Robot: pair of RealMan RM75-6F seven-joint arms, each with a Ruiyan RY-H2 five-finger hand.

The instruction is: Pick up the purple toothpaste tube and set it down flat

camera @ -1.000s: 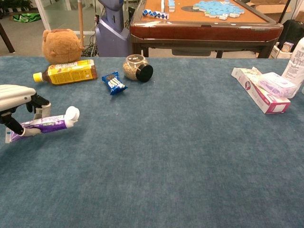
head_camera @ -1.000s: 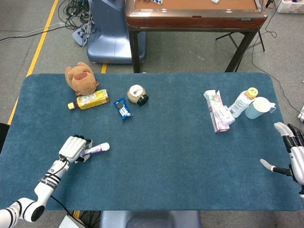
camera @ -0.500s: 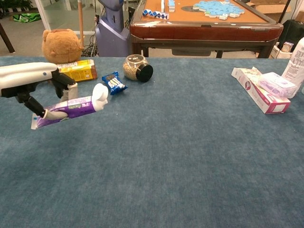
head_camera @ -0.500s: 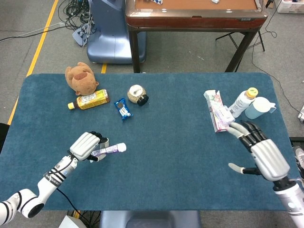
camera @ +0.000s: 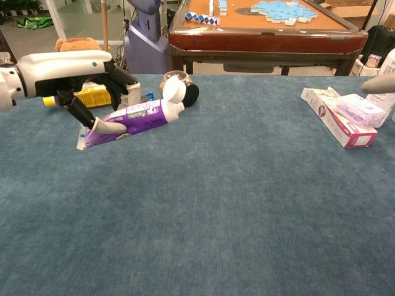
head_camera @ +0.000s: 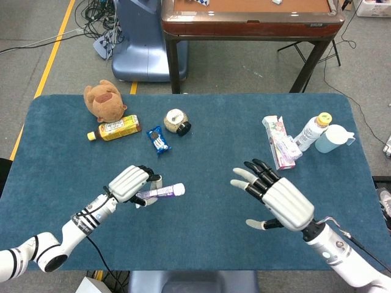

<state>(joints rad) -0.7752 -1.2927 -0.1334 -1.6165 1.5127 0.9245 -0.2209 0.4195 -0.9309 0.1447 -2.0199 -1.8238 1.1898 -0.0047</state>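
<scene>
Right robot hand (camera: pixel 378 85) mostly beyond chest-view edge

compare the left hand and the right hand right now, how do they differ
The left hand grips the purple toothpaste tube; the right hand holds nothing. The left hand's fingers curl around the tube, while the right hand's fingers are spread apart. Both hands hover over the blue table.

left robot hand (head_camera: pixel 131 183): fingers curled, gripping, raised | right robot hand (head_camera: pixel 278 198): fingers spread, empty
</scene>
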